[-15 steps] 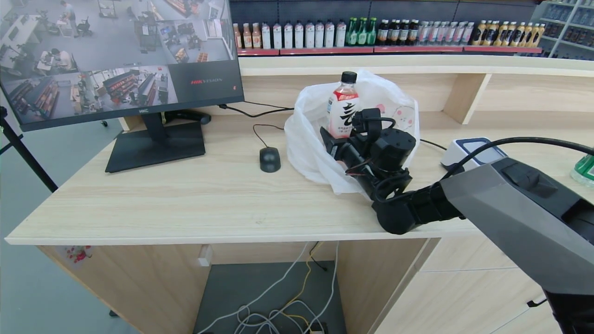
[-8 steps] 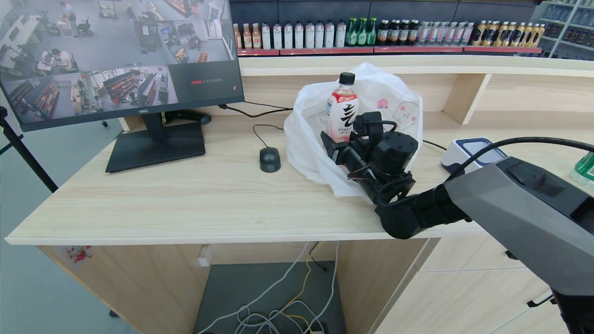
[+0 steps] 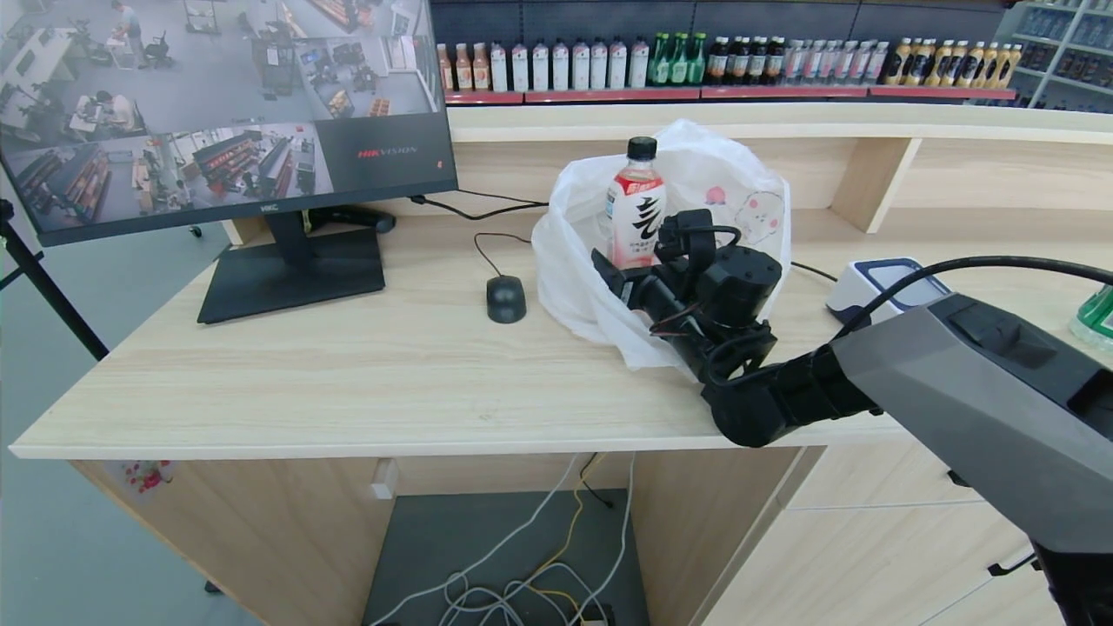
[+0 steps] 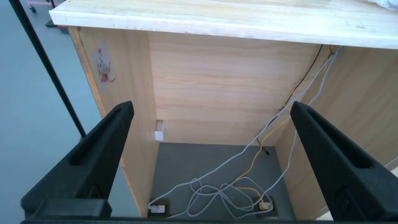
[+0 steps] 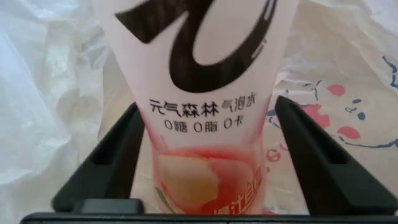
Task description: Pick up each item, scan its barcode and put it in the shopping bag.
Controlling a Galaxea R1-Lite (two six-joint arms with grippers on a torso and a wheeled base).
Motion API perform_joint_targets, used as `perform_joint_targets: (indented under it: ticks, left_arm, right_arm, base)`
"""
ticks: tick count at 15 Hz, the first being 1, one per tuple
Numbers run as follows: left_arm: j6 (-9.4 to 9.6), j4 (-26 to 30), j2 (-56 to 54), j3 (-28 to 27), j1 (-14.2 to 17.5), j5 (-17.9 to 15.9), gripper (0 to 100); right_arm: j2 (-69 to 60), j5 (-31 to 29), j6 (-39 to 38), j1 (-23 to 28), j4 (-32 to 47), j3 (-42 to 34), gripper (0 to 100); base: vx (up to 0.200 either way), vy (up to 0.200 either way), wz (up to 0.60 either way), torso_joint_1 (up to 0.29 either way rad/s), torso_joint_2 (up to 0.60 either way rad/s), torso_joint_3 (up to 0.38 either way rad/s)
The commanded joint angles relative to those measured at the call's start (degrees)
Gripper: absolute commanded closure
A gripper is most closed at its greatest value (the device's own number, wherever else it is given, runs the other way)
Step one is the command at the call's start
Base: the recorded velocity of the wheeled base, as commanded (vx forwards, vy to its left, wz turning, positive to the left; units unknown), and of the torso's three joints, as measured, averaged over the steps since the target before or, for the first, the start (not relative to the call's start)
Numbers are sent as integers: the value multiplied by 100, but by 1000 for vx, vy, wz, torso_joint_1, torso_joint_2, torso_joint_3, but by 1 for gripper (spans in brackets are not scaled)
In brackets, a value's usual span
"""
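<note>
A shop: drink shelves [image 3: 722,61] behind a wooden checkout counter [image 3: 348,374].

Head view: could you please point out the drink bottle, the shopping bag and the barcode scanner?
drink bottle [image 3: 637,217], head view, on its white label.
shopping bag [image 3: 565,261], head view, on its left wall.
barcode scanner [image 3: 848,294], head view, on its white side.

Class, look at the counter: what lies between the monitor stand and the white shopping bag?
A black computer mouse lies between the monitor stand and the shopping bag; the head view shows it.
</note>
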State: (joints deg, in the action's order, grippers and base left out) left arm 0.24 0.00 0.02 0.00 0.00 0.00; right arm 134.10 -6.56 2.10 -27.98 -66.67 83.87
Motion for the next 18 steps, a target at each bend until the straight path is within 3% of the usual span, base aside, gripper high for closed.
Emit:
perform_joint_targets:
  ticks: [1,7,10,14,16,18]
  left_arm:
    - [2,0,-2,0,0,0,0]
    - [2,0,-2,0,0,0,0]
    - [2,0,-2,0,0,0,0]
    - [2,0,-2,0,0,0,0]
    - [2,0,-2,0,0,0,0]
    - [11,0,-2,0,-9,0,0]
  right_arm:
    - [-68,14,28,-24,-39,6,0]
    - [-745,32,45,-24,23,-20,0]
    - [-1360,14,45,-24,31,-442,0]
    - [-2397,-30,54,-24,-101,-1655,0]
    - [-2854,-21,19,-15,-514,-2507,0]
    - [-3118,-30,-95,-15,-1621,-3703,0]
  base:
    - [0,0,0,0,0,0]
    - [0,0,0,0,0,0]
    - [0,0,0,0,0,0]
    - [0,0,0,0,0,0]
    - [0,0,0,0,0,0]
    - [0,0,0,0,0,0]
